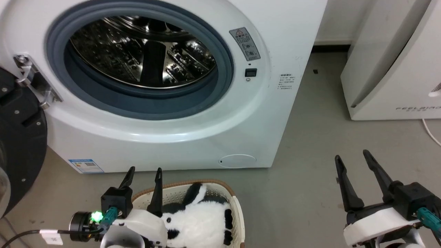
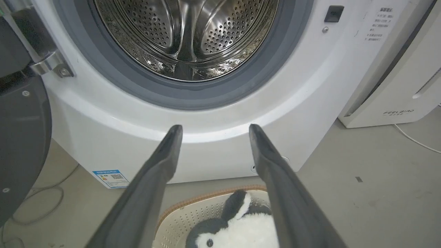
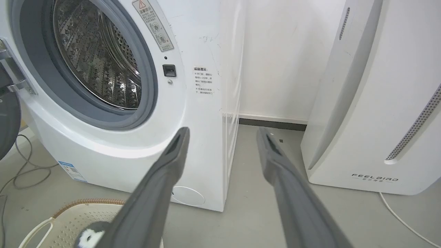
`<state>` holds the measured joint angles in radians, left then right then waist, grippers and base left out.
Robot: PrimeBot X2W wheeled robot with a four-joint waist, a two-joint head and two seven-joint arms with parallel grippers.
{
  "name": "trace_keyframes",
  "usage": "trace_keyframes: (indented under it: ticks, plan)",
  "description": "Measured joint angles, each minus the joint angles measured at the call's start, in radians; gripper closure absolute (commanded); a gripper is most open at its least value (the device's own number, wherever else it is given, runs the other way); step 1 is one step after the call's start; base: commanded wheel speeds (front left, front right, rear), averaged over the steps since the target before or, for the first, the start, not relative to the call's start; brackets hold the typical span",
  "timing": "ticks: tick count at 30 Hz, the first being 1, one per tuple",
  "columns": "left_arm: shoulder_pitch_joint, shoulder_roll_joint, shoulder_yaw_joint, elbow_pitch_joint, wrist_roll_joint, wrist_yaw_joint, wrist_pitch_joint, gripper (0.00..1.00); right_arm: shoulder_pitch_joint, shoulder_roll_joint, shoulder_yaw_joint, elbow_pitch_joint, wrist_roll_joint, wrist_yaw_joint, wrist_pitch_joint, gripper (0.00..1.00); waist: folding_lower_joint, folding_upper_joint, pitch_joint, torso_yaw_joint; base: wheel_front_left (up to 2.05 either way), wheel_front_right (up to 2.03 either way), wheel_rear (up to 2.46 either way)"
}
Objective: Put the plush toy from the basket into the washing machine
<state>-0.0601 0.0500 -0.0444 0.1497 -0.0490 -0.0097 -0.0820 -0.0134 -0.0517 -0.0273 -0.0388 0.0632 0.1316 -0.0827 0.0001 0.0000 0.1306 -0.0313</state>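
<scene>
Lifting is pending: the fluffy black-and-white plush toy lies in the cream perforated plastic basket, six o'clock of the white front-loading washing machine. The left gripper, over the basket, and right gripper, three o'clock, have fingers apart, empty. Advise gripping torso, not limb.

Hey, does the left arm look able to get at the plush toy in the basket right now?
Probably yes: the left gripper hangs open close over the plush toy, which lies uncovered in the open-topped basket, with nothing between them.
</scene>
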Motion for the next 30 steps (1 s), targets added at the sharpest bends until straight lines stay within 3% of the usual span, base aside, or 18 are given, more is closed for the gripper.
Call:
trace_keyframes:
  ticks: [15, 30]
  plan:
    - [-0.125, 0.024, -0.016, 0.166, -0.007, -0.029, -0.034, 0.00, -0.036, 0.000, -0.008, -0.045, 0.019, 0.000, -0.034, 0.00, 0.0001, 0.0000, 0.121, -0.029, 0.00, 0.00, 0.00]
    - [-0.305, 0.065, -0.055, 0.461, -0.027, -0.055, -0.040, 0.00, -0.079, 0.000, -0.011, -0.083, 0.049, 0.000, -0.063, 0.00, 0.0001, 0.0000, 0.273, -0.076, 0.00, 0.00, 0.00]
